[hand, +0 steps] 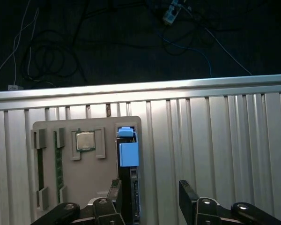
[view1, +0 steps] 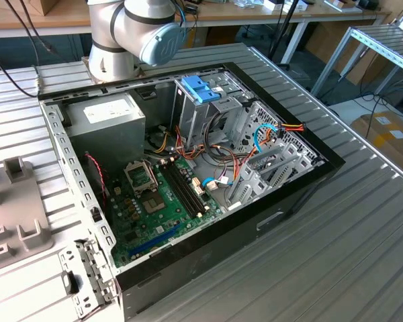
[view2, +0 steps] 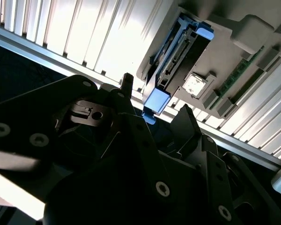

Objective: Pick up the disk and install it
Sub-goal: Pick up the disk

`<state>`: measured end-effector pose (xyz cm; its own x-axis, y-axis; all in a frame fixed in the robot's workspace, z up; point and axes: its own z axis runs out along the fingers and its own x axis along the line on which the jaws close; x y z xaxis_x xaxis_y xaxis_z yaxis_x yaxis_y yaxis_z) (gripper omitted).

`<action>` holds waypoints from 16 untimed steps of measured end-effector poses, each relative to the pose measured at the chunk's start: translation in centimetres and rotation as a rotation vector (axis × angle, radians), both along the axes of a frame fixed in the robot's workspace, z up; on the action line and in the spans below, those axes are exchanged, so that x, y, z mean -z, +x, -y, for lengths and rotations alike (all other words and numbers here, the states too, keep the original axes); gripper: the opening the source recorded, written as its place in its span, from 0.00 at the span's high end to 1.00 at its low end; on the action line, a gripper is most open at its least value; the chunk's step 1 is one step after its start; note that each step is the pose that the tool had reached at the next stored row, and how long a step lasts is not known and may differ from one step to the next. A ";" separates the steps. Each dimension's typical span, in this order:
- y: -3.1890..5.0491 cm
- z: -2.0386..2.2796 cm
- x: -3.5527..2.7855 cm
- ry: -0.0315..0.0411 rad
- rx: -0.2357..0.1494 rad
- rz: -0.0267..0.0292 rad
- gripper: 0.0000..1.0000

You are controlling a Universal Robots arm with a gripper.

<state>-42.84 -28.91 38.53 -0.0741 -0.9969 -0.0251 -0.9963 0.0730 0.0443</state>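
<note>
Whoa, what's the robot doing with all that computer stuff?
The robot's gripper is well above the disk, which stands on edge in a grey holder on the slatted table, next to a square chip. Its fingers are open, still above the disk, not squeezing it. The disk is not picked up yet, and the open computer case lies waiting.

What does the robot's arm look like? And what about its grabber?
The arm is made of fat, shiny silver-grey tubes. Its joint has a round pale-blue cap with a mark pressed into it. The gripper is black all over. It has two flat, pointed fingers on jointed black bars, dotted with small silver screws.
</note>
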 end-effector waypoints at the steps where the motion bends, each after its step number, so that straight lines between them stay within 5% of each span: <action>1: 0.00 -0.02 0.00 0.0000 0.000 -0.0001 0.40; 16: 0.00 -0.11 0.26 0.0004 0.000 0.0000 0.40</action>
